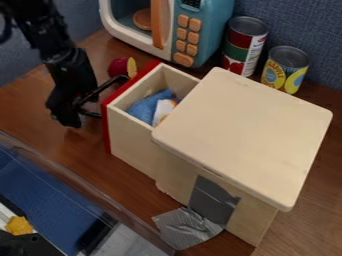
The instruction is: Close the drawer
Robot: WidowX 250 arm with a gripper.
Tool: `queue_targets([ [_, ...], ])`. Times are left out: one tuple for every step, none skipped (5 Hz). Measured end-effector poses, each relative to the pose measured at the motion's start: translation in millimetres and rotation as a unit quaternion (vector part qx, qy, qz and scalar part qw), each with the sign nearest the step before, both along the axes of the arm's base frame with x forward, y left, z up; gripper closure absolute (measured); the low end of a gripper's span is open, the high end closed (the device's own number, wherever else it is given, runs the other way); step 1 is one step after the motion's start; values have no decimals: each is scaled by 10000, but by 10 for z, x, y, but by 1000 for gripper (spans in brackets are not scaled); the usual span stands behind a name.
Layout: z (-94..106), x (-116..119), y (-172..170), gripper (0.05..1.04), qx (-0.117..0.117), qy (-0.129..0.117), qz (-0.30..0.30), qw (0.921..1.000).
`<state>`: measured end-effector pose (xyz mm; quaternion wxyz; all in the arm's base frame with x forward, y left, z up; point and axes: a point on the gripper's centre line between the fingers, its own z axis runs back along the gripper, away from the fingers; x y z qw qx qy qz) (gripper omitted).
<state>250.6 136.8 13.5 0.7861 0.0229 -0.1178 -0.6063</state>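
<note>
Posed with gripper (pixel 72 111) at handle (pixel 105 87) of open drawer (pixel 130 145), presumably for pushing; impossible to tell whether spread or pinching.

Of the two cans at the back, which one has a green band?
The can beside the toy microwave; it has red above the green, while the other can shows mainly yellow.

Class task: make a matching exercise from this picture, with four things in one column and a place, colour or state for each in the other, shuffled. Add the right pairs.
1. drawer
2. toy microwave
3. grey tape
4. two cans

a. teal and white
b. standing upright
c. pulled open
d. stuck to the wooden cabinet

Pairs: 1-c, 2-a, 3-d, 4-b
</note>
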Motion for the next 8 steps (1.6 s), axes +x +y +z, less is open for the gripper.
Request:
queue_targets([
  [37, -17, -164, 83, -181, -37, -26, 9998],
  [44, 8, -268, 83, -308, -51, -121, 9994],
  [64, 31, -301, 83, -461, -37, -86, 9989],
  [-10, 65, -361, 83, -580, 69, -71, 9983],
  [-44, 107, -456, 83, -631, 109, -153, 9978],
  [-45, 127, -583, 83, -785, 116, -190, 9967],
  [-34, 121, -805, 83, -1120, 230, -293, 9930],
  [33, 123, -893, 83, -1322, 203, -308, 9905],
])
